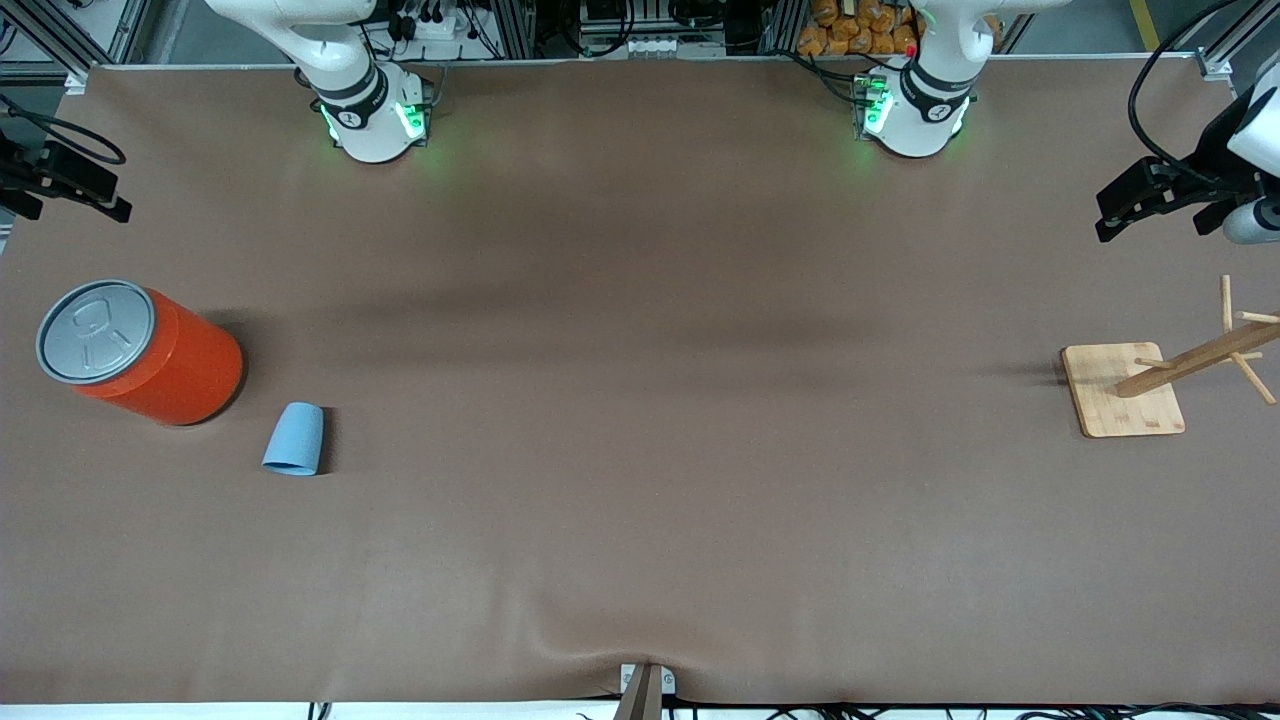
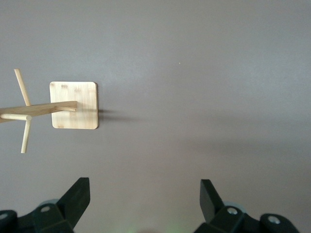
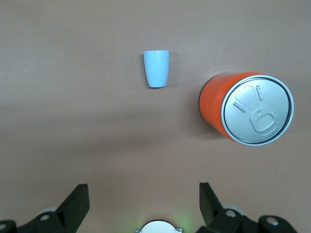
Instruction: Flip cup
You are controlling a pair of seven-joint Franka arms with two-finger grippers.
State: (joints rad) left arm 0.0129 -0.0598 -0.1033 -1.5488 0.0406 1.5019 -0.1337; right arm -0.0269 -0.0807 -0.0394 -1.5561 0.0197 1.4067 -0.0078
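Observation:
The light-blue cup [image 1: 294,439] lies on its side on the brown table beside the orange can, wide end toward the front camera. A sliver of its inside shows. It also shows in the right wrist view [image 3: 156,68]. My right gripper [image 1: 112,205] hangs open and empty over the right arm's end of the table, well above the can and the cup; its open jaws show in the right wrist view [image 3: 144,188]. My left gripper [image 1: 1112,215] hangs open and empty over the left arm's end of the table; its open jaws show in the left wrist view [image 2: 145,183].
A large orange can [image 1: 150,355] with a grey lid stands beside the cup, toward the right arm's end; it also shows in the right wrist view [image 3: 245,109]. A wooden peg rack [image 1: 1125,392] on a square base stands at the left arm's end and shows in the left wrist view [image 2: 74,105].

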